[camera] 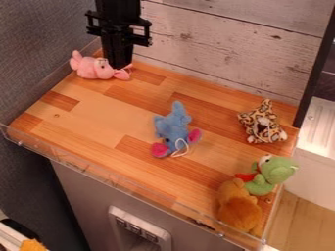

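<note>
Gripper at pink plush; blue plush apart.

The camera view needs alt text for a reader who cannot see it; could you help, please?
A black gripper hangs by a pink plush toy, upper left on a wooden tabletop; a blue plush lies mid-table, a spotted plush, green plush and orange plush at right.

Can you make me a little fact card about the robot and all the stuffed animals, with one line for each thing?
Gripper: black, pointing down at the pink toy's side
Pink toy: lying in the back left corner
Blue toy: near the middle, with dark pink bits
Spotted toy: over on the right
Green toy: front right, with some red
Orange-brown toy: right by the green one
Tabletop: striped wood
</note>
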Robot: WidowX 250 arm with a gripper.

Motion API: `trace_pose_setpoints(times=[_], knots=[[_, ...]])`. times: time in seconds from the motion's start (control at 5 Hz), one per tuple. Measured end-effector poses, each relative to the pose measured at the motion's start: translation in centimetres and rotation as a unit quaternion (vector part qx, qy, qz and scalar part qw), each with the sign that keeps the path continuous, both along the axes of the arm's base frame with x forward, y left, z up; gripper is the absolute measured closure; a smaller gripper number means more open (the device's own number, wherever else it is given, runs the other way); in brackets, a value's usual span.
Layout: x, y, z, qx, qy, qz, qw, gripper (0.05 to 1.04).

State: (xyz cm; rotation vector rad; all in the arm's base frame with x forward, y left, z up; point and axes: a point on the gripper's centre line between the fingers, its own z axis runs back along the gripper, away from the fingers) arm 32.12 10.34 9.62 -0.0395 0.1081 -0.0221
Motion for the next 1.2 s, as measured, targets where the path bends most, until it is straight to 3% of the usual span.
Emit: trace_pose_setpoints(times=[0.2, 0.4, 0.6, 0.8, 1.0, 1.2], knots=[[1.0, 0.7, 0.0, -0.008, 0.000, -0.059, 0.9982, 0.852], [2.7, 2.6, 0.3, -0.013, -0.009, -0.152, 0.9882, 0.570], [4.6, 3.5, 0.0, -0.021, -0.013, -0.252, 0.9673, 0.272], [6.3, 4.7, 0.3, -0.027, -0.014, -0.363, 0.9312, 0.083], [6.8, 5.4, 0.8, -0.038, -0.011, -0.468, 0.8828, 0.084], [6.7, 5.5, 0.9, -0.049, -0.007, -0.508, 0.8601, 0.085]])
